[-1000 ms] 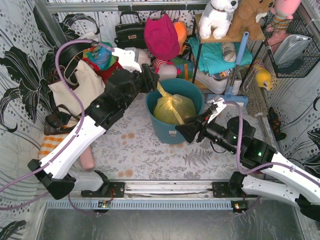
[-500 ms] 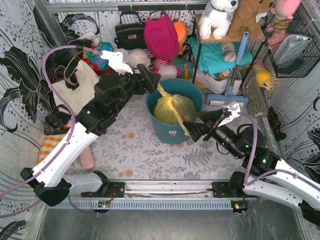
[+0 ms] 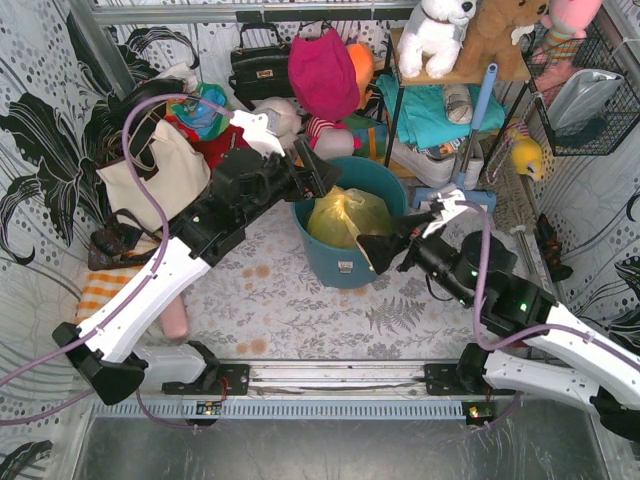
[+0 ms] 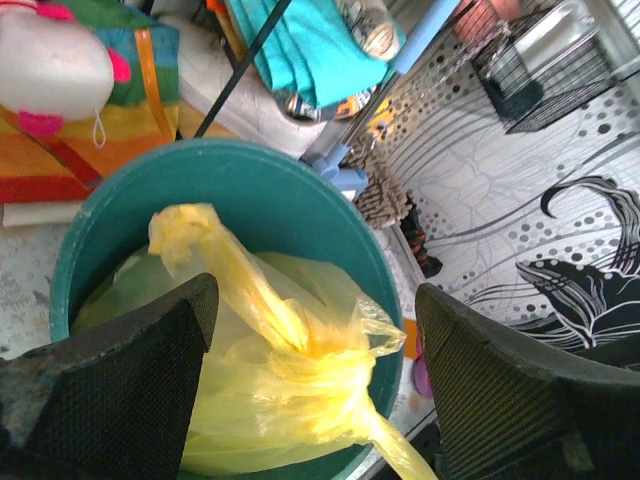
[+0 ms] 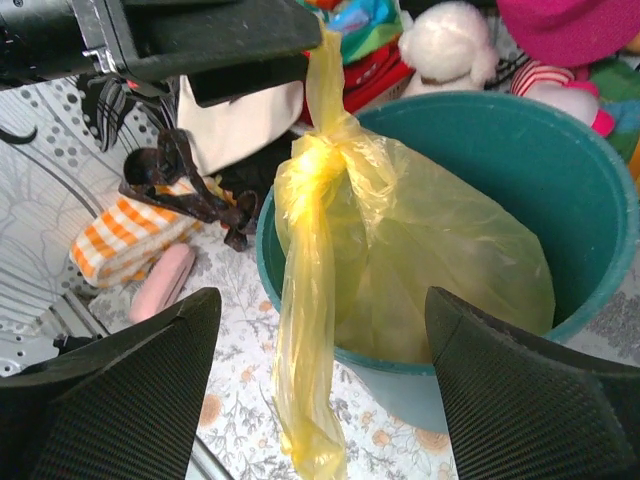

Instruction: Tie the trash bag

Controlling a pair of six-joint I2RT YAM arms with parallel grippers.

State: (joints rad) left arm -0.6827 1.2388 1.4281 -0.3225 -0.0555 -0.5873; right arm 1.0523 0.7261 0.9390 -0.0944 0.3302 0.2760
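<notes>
The trash bag (image 3: 347,216) is thin yellow plastic sitting inside a round teal bin (image 3: 343,266). Its top is gathered into a knot (image 5: 320,160). One twisted tail (image 5: 305,370) hangs over the bin's near rim, and the other rises toward the left gripper's finger. My left gripper (image 3: 312,178) hovers at the bin's back-left rim. In the left wrist view it (image 4: 315,350) stands open above the knot (image 4: 305,350). My right gripper (image 3: 398,238) is at the bin's front right. Its jaws (image 5: 320,380) are open on either side of the hanging tail, without touching it.
A black handbag (image 3: 262,65), a cream tote (image 3: 160,170) and soft toys crowd the back left. A shelf rack with plush animals (image 3: 450,40) and a blue-handled tool (image 3: 480,110) stand behind the bin on the right. A pink object (image 3: 175,320) lies on the floral mat at left.
Both grippers have opened and let go of the bag's tails. The taut yellow strand between them has gone slack, and the near tail now hangs over the bin's rim.
</notes>
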